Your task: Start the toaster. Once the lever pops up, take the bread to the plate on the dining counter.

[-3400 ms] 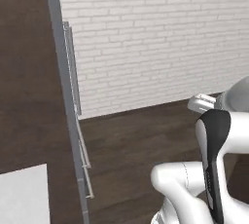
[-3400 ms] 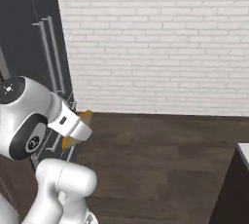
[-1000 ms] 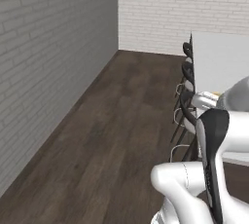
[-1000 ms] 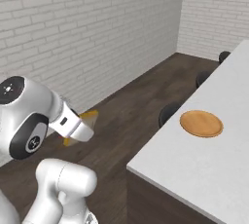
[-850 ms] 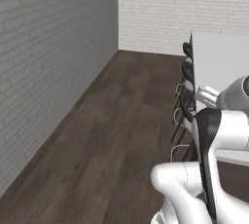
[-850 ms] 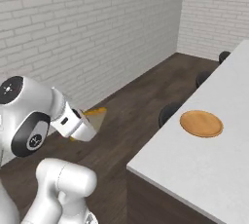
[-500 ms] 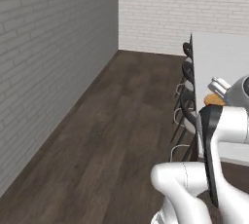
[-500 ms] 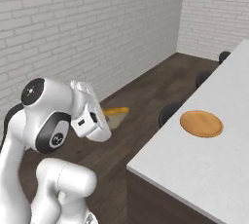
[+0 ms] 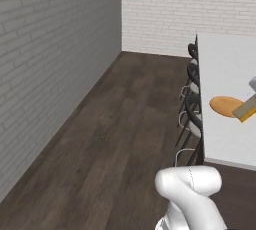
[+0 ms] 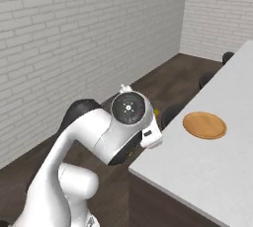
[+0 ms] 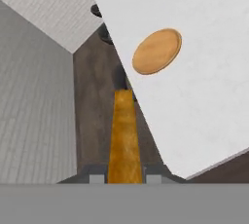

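Orange-brown plate (image 11: 157,51) bare on the dining counter (image 11: 204,96); bread (image 11: 124,138) pinched edge-on in the gripper (image 11: 125,175).

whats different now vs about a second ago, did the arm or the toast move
The arm has swung out toward the long light grey-white dining counter, carrying the thin tan-yellow bread slice from beside its body up toward the counter's edge. The gripper stays shut on the bread, nothing let go. The base, the flat round orange-brown plate and the dark chairs have not shifted.
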Motion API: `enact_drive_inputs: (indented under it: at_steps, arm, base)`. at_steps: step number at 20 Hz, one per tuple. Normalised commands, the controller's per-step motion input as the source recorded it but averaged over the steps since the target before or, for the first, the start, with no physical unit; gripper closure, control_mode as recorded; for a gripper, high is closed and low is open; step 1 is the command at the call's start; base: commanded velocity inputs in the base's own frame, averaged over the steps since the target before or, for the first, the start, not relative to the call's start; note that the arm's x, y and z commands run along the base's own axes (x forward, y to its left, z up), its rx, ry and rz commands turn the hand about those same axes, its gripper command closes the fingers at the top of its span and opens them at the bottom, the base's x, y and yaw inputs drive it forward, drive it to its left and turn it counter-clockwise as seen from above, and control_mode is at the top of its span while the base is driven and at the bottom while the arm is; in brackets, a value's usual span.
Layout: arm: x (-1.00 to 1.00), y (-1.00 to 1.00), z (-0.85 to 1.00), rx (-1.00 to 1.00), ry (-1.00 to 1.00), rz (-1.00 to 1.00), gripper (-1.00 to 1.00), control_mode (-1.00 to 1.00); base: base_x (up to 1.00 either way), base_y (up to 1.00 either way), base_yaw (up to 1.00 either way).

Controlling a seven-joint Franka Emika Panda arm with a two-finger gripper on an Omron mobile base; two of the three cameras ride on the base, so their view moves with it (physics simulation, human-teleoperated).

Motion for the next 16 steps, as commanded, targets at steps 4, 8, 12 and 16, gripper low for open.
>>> enact_drive_inputs:
  at_steps: [4, 8, 12, 16]
  arm:
    - [0.18, -0.57, 0.0, 0.06, -0.19, 0.24, 1.0, -1.0]
    - [0.3, -0.35, -0.03, 0.02, -0.21, 0.14, 1.0, -1.0]
    - [0.46, -0.31, -0.22, 0.0, -0.06, 0.07, 1.0, -1.0]
    - [0.55, -0.28, -0.49, 0.0, 0.0, 0.04, 1.0, -1.0]
  base:
    - [0.0, 0.0, 0.0]
    - [0.0, 0.0, 0.0]
    - [0.0, 0.0, 0.0]
    - [0.0, 0.0, 0.0]
